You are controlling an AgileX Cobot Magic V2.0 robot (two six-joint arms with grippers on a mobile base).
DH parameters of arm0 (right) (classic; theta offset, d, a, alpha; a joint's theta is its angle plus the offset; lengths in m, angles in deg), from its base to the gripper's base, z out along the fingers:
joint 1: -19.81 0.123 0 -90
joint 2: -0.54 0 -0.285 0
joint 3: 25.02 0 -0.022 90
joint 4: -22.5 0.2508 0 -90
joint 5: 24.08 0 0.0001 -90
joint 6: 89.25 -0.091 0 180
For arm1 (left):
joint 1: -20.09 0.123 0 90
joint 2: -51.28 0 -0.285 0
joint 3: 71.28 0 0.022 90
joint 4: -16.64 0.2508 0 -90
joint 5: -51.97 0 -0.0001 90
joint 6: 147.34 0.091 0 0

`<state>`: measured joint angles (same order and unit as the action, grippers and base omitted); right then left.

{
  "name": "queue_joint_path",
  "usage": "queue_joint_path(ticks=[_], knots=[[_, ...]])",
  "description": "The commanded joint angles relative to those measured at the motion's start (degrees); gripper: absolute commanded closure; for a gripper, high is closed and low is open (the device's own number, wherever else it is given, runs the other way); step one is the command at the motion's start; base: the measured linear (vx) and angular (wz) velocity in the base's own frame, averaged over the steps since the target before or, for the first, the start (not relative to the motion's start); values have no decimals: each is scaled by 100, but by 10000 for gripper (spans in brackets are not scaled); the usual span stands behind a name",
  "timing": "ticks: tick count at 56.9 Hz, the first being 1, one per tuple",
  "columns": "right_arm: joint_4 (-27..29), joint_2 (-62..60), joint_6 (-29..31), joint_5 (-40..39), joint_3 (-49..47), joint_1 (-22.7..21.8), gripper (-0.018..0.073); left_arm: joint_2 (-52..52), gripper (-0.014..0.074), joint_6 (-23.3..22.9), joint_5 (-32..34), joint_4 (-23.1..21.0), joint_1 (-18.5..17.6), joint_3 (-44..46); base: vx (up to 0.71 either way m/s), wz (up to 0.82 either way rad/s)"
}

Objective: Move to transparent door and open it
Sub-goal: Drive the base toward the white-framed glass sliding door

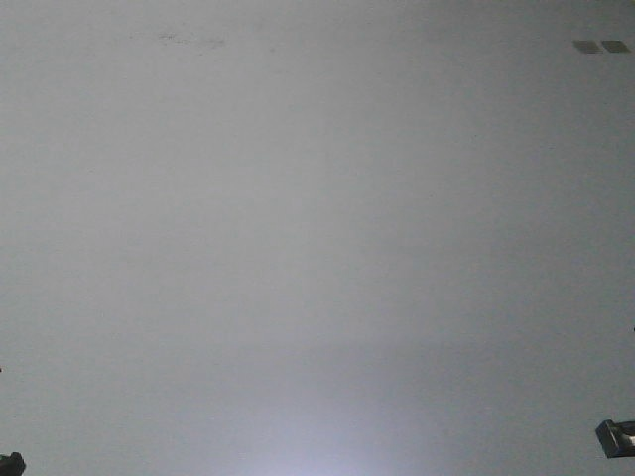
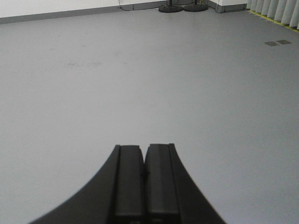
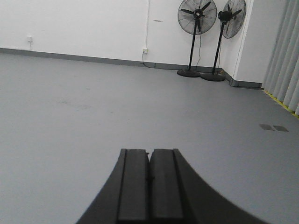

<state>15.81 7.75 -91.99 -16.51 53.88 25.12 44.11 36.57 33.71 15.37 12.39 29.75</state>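
Observation:
The transparent door is out of view in every frame. My left gripper (image 2: 144, 148) is shut, its two black fingers pressed together with nothing between them, pointing across bare grey floor (image 2: 140, 84). My right gripper (image 3: 149, 151) is also shut and holds nothing, aimed over the same floor toward a white wall (image 3: 84, 23). In the front view only grey floor (image 1: 317, 238) shows, with a small dark piece of the right arm (image 1: 615, 436) at the bottom right corner.
Two black pedestal fans (image 3: 196, 18) stand in the far corner by the white wall. Grey vertical blinds (image 3: 285, 74) hang along the right side. Two small dark floor plates (image 3: 274, 127) lie on the right. A wall socket (image 3: 145, 50) with a cable sits near the fans.

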Motion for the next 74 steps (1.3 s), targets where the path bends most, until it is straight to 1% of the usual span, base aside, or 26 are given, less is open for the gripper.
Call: queue_joint_path(ticks=[1, 32, 74], knots=[[-51, -88, 39, -475, 25, -19, 561, 76, 599, -23, 431, -57, -7, -54, 17, -7], [-51, -88, 39, -475, 25, -19, 561, 76, 599, -23, 431, -57, -19, -54, 29, 2], [-51, -88, 39, -475, 25, -19, 561, 76, 599, -23, 431, -57, -19, -54, 45, 18]])
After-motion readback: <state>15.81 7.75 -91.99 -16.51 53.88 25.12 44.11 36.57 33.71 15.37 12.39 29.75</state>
